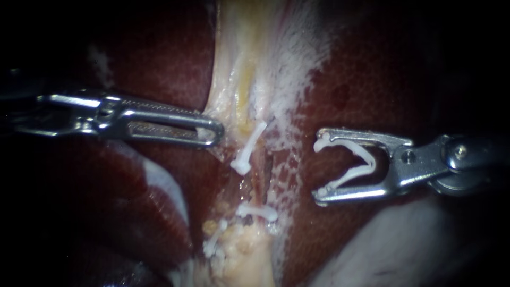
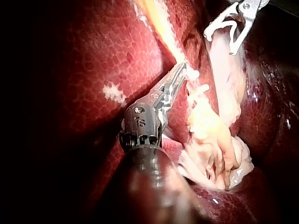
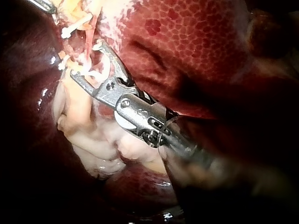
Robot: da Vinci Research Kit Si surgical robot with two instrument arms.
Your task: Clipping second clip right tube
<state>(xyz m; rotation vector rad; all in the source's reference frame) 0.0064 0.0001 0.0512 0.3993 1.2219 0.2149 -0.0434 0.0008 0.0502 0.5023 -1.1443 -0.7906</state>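
Liver (image 1: 372,79) fills most of the endoscope view, dark red, with a pale band of tissue (image 1: 249,64) running down its middle. My left instrument (image 1: 210,132) comes in flat from the left, its jaws pressed together on the edge of that band. My right instrument (image 1: 319,170) sits to the right of the band, apart from it, over the liver. Its jaws stand wide and cradle a white loaded clip (image 1: 353,165), spread in a V and touching both jaws.

Three clips lie on the band: a tilted clip (image 1: 248,149) just beside the left instrument's tip, a crosswise clip (image 1: 257,211) below it, and a low clip (image 1: 212,242) further down. Between the upper two runs only one thin tube — the right one.
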